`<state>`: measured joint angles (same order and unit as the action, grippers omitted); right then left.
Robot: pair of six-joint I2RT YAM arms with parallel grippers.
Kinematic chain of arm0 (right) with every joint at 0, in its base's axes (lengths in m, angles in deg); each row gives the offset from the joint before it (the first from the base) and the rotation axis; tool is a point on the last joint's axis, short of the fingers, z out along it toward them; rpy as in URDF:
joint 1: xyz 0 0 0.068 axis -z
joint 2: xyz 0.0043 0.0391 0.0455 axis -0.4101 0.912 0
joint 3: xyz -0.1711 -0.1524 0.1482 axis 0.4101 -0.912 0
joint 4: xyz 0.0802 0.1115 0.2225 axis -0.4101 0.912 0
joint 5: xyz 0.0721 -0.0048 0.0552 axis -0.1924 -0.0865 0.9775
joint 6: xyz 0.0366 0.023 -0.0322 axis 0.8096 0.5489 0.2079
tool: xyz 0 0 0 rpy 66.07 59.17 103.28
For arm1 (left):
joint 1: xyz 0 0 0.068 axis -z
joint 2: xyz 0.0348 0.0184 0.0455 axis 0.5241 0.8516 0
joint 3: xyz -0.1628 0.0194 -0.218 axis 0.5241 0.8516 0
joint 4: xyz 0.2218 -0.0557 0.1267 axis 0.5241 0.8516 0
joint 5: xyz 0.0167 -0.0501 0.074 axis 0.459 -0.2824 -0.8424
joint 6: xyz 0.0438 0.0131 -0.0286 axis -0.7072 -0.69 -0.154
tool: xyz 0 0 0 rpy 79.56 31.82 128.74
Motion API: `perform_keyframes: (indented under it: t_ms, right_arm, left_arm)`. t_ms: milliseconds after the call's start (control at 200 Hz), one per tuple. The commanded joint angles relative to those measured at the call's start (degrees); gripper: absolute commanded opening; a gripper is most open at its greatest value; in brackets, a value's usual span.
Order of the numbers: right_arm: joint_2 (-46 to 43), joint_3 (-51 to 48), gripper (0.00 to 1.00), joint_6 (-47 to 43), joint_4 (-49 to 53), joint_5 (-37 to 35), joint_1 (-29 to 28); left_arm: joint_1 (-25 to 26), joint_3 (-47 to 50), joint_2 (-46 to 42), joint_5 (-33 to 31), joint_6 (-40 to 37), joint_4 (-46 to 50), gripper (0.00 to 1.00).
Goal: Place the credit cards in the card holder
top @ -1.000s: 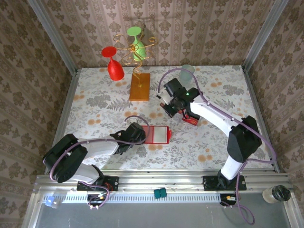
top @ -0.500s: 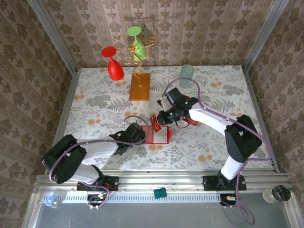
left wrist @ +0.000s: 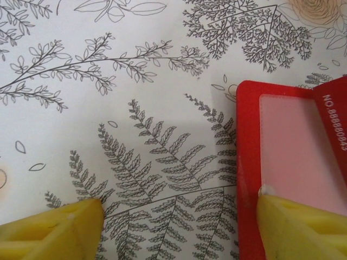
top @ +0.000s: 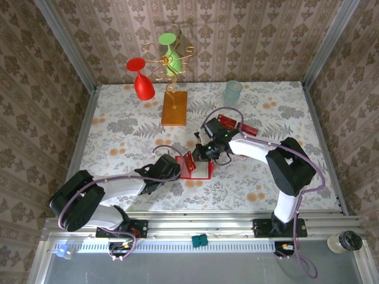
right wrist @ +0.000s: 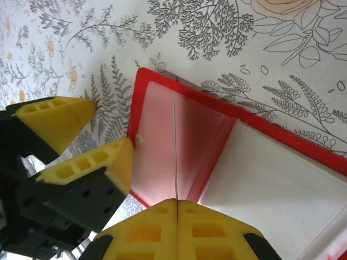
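Jaws of the right gripper (right wrist: 177, 203) are pressed flat together on a credit card (top: 189, 160), which its wrist view shows edge-on as a thin line running up from between the yellow fingertips. In the overhead view that card stands tilted over the left part of the card holder (top: 197, 168), with the right gripper (top: 198, 155) just above it.

The card holder lies open on the flowered table (top: 118, 127), a little in front of the middle, red rim outward and pale pinkish-white pockets facing up. In the left wrist view the held card's corner (left wrist: 332, 116), with white lettering, overlaps the upper right of the pale pocket.

The left gripper (left wrist: 179, 197) has its jaws spread wide and grasps nothing. One yellow finger (left wrist: 303, 227) rests on the card holder's (left wrist: 248, 162) left edge; the other (left wrist: 54, 233) sits on the bare cloth beside it. From above, the left gripper (top: 172, 168) lies low at the holder's left side.

More credit cards (top: 228, 122) lie loose on the table behind the right arm, well apart from the holder. Farther back stand a pale cup (top: 233, 92) and an orange-brown block (top: 174, 107) bearing gold wire, with a red glass (top: 141, 80) and a green glass (top: 170, 53) hanging upside down on it
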<state>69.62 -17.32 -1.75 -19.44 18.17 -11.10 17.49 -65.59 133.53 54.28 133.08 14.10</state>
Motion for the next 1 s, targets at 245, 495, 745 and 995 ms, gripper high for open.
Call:
perform_keyframes:
  t_ms: [245, 495, 745, 995]
  right_arm:
    - [2.32, -1.66, 0.00, 1.42, -2.27, 0.42, -0.29]
    - [2.40, -2.27, 0.00, 1.51, -2.85, 0.42, -0.29]
    - [2.49, -2.89, 0.00, 1.87, -3.53, 0.69, -0.29]
    - [2.41, -3.32, 0.00, 1.99, -3.97, 0.91, -0.29]
  left_arm:
    - [0.40, -2.74, -0.94, -0.73, -2.69, 5.38, 0.80]
    - [0.48, -4.51, 1.49, 0.38, -4.34, 4.15, 0.80]
    - [0.66, -5.07, 3.69, 0.83, -4.98, 3.52, 0.80]
    - [1.38, -4.71, 3.38, 0.92, -4.79, 3.39, 0.80]
